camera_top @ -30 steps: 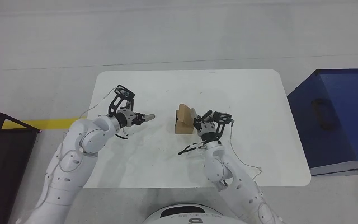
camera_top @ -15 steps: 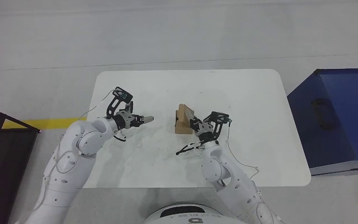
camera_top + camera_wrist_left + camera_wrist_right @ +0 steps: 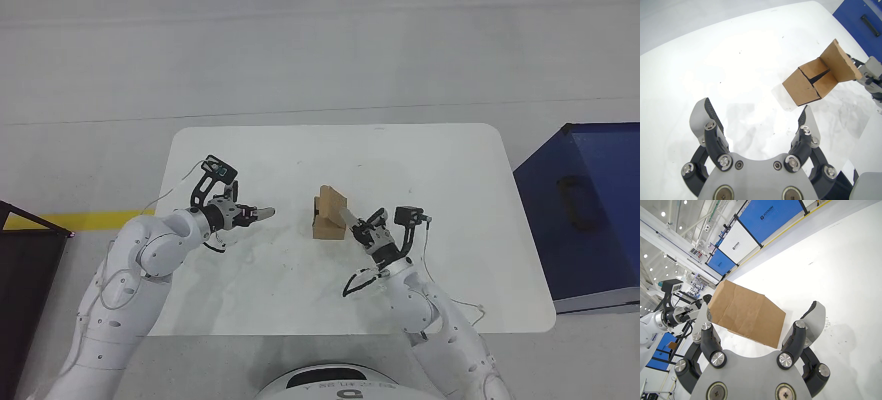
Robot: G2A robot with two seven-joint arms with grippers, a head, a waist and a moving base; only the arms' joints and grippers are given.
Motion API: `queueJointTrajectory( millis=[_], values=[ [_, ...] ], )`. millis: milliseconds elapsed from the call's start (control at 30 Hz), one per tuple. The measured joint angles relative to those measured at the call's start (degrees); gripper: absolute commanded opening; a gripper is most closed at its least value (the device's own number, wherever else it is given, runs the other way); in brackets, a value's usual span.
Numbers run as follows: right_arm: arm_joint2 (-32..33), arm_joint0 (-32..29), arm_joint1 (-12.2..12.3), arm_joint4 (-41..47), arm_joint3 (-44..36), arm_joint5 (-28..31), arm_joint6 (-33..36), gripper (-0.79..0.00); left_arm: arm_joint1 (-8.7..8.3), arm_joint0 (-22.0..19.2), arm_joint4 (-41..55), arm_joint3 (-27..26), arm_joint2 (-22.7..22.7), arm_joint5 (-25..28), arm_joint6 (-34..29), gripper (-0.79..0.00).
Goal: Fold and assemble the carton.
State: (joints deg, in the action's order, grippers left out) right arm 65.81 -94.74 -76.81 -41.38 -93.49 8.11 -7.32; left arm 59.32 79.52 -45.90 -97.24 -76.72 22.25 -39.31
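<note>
A small brown carton stands mid-table with one flap raised on its right side. In the left wrist view the carton shows slit closed flaps on one face and the raised flap beside them. My left gripper hovers open to the carton's left, a short gap away, its fingers holding nothing. My right gripper is open just right of the carton, close behind the raised flap. In the right wrist view the carton lies between and just beyond the spread fingers.
The white table has bare room all around the carton. A blue bin stands off the table's right edge. A dark frame stands by the left edge.
The right arm's wrist has swung to the right and drawn slightly back from the carton. The left gripper has stayed in place. The carton has not moved.
</note>
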Motion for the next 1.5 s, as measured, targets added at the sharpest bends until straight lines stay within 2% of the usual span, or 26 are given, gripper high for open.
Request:
queueJointTrajectory(
  millis=[267,300,367,600,667,767,800,833,867,1167,1500],
  values=[
    [-2.57,1.51,-0.78,-2.34,1.36,-5.32,-3.05,-0.154,0.00,0.00,0.00,0.00,0.00,0.00,0.00,0.000],
    [-3.06,1.89,-0.91,-2.74,1.65,-6.33,-2.89,-0.154,0.00,0.00,0.00,0.00,0.00,0.00,0.00,0.000],
    [-3.69,2.48,-1.05,-3.46,2.10,-7.63,-2.09,-0.102,0.00,0.00,0.00,0.00,0.00,0.00,0.00,0.000],
    [-5.20,3.48,-1.33,-6.72,2.70,-11.00,-0.08,-0.129,0.00,0.00,0.00,0.00,0.00,0.00,0.00,0.000],
    [-5.38,3.59,-1.36,-7.22,2.70,-11.39,0.32,-0.172,0.00,0.00,0.00,0.00,0.00,0.00,0.00,0.000],
    [-5.43,3.71,-1.40,-7.49,2.70,-11.74,0.95,-0.292,0.00,0.00,0.00,0.00,0.00,0.00,0.00,0.000],
    [-5.42,3.80,-1.41,-7.48,2.71,-11.85,1.29,-0.311,0.00,0.00,0.00,0.00,0.00,0.00,0.00,0.000],
    [-5.41,3.91,-1.42,-7.58,2.77,-11.95,1.61,-0.379,0.00,0.00,0.00,0.00,0.00,0.00,0.00,0.000],
    [-5.41,4.07,-1.42,-7.82,2.87,-12.08,1.97,-0.391,0.00,0.00,0.00,0.00,0.00,0.00,0.00,0.000],
    [-5.39,4.19,-1.48,-8.69,3.00,-11.87,2.52,-0.369,0.00,0.00,0.00,0.00,0.00,0.00,0.00,0.000],
    [-5.28,4.09,-1.50,-9.46,2.95,-11.77,3.15,-0.413,0.11,0.23,-1.60,-0.47,1.06,-0.47,0.85,0.000]
  ],
)
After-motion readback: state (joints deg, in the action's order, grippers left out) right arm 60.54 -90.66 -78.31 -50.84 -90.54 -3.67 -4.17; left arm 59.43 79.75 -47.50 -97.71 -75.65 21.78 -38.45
